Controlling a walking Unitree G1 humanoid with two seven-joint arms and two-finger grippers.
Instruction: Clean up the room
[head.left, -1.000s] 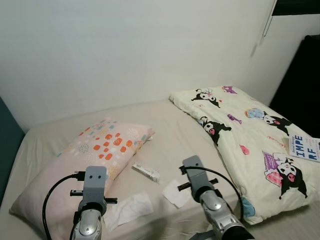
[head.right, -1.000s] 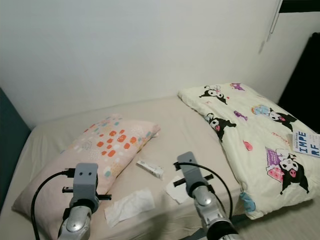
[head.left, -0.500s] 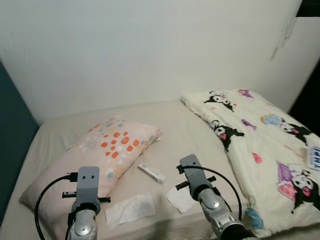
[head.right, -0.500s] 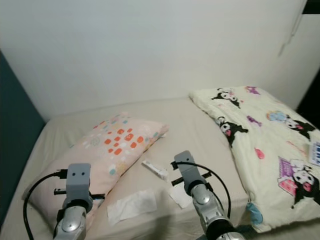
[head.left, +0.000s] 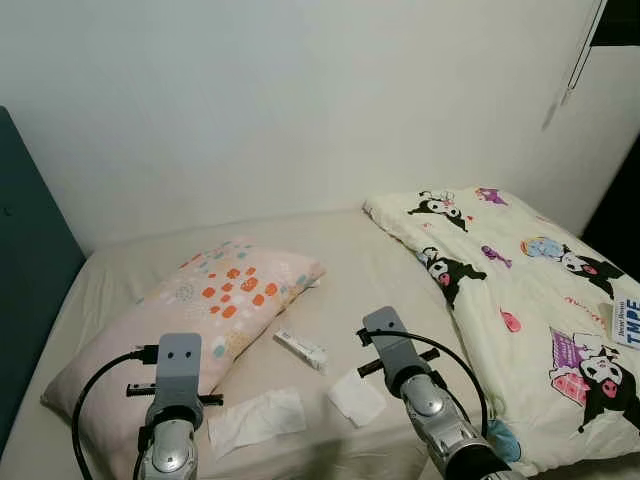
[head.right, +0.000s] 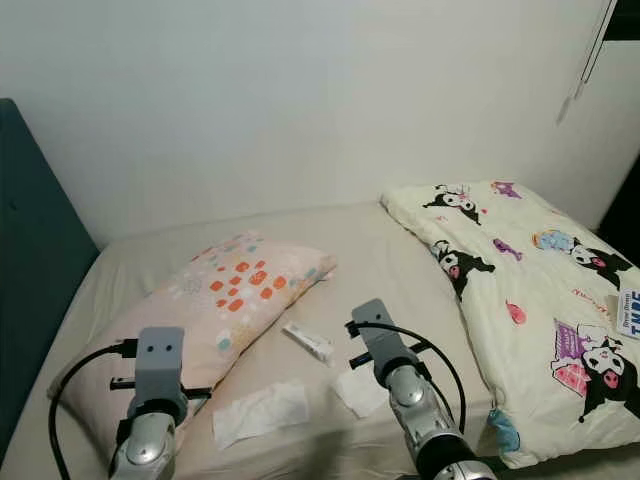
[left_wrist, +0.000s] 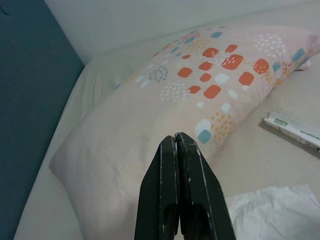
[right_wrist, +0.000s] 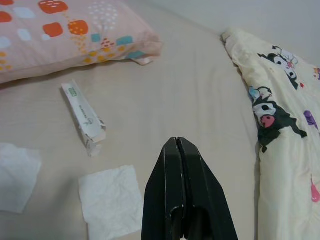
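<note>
Two crumpled white tissues lie near the front edge of the beige bed (head.left: 360, 260): a larger tissue (head.left: 256, 418) just right of my left arm and a smaller square tissue (head.left: 357, 397) just left of my right arm. A small white box (head.left: 301, 349) lies between them, a little farther back. My left gripper (left_wrist: 175, 136) is shut and holds nothing; it hovers over the pink pillow's near end. My right gripper (right_wrist: 178, 141) is also shut and holds nothing, above the sheet beside the square tissue (right_wrist: 111, 201) and near the box (right_wrist: 82, 116).
A pink pillow (head.left: 200, 310) with coloured dots lies at the left. A cream cartoon-print blanket (head.left: 520, 300) covers the bed's right side, with a book (head.left: 626, 322) at its far right edge. A dark teal headboard (head.left: 25, 290) stands at the left, a white wall behind.
The whole view has swung left, bringing the teal headboard in and pushing the blanket and book toward the right edge. Both arms keep their pose; nothing on the bed moved.
</note>
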